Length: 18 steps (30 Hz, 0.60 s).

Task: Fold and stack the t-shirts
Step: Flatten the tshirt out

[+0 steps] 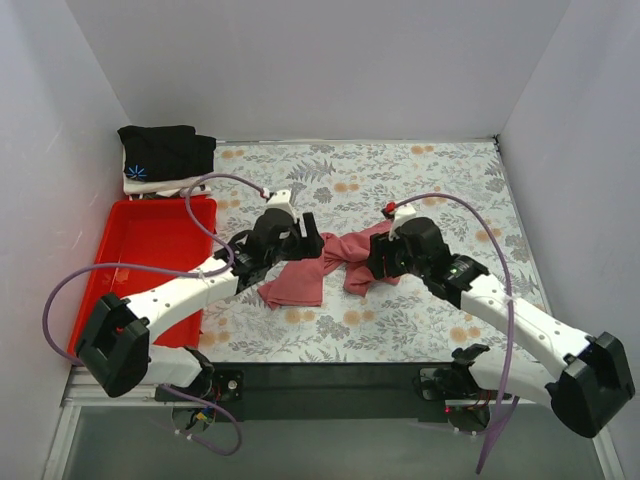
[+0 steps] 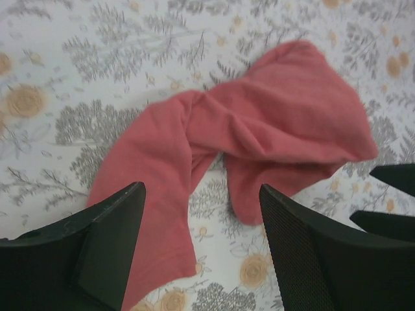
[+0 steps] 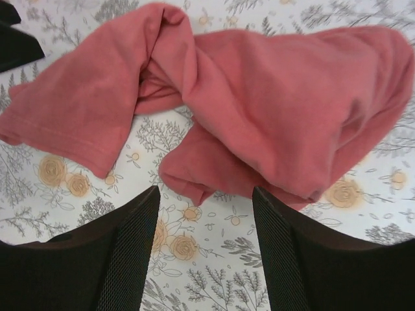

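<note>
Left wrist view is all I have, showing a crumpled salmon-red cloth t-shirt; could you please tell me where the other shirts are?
Observer: A folded black cloth t-shirt with a blue starburst mark sits in the far left corner of the floral table, on a white cloth t-shirt.
Operator: Thank you; is the right end effector holding anything?
Observer: No, the right end effector hangs open over the salmon-red t-shirt, gripping nothing.
Operator: What lies beneath my arm?
Observer: A red plastic tray, on the table's left side.
</note>
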Motion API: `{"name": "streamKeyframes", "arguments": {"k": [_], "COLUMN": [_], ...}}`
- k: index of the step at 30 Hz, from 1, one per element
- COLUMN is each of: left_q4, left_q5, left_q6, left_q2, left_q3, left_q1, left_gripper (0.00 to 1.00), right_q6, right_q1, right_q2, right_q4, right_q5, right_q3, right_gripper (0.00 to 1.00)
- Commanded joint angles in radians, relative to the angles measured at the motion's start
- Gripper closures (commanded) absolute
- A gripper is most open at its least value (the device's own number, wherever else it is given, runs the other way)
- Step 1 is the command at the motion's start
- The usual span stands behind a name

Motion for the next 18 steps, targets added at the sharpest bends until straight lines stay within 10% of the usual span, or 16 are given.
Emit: {"name": "streamKeyframes", "arguments": {"k": [1, 18], "left_q4": [-0.004, -0.125], "left_q5": [0.079, -0.137], "left_q6": [-0.064, -0.078], "left_q2": [0.026, 0.233], "left_q3": [-0.090, -0.086], "left_q1": [-0.034, -0.234], "left_gripper": [0.35, 0.48], "right_q6": [0.038, 0.054], "right_q1": [0.009, 0.034], "right_q2": [0.096, 0.322], "right_q4": [0.107, 0.231], "right_q5": [-0.117, -0.179], "right_q3": [-0.030, -0.030], "right_gripper": [0.47, 0.48]}}
